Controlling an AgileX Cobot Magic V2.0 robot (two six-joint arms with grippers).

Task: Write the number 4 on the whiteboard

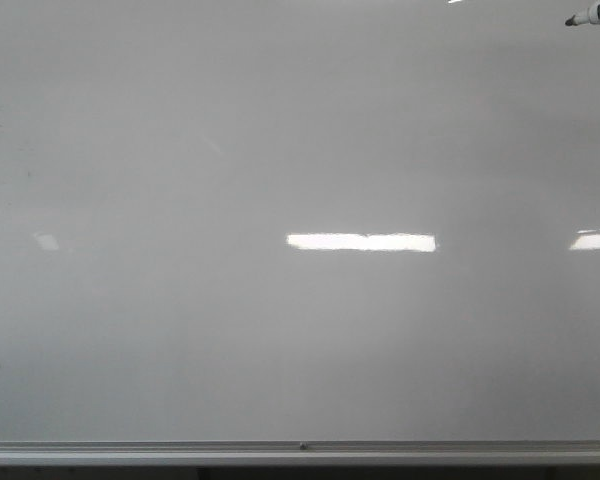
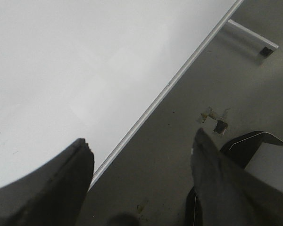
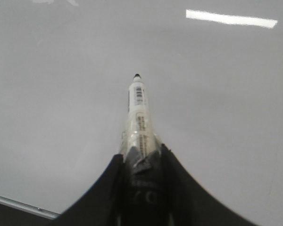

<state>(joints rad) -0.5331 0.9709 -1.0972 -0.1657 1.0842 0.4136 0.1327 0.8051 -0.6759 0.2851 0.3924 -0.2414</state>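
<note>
Whiteboard (image 1: 280, 150) blank, long axis horizontal; right tool (image 3: 140, 162) clamping marker (image 3: 138, 108), tip boardward.

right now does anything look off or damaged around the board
Nothing serious. The whiteboard is unmarked, with only glare strips. In the left wrist view, a small torn scrap lies on the floor beyond the rail. The marker sits straight in the right fingers.

Left hand (image 2: 141, 160): fingers spread partly apart, nothing between them. Right hand (image 3: 140, 162): both fingers closed tight on a marker (image 3: 138, 113), which juts straight out beyond the fingertips, tip forward.
</note>
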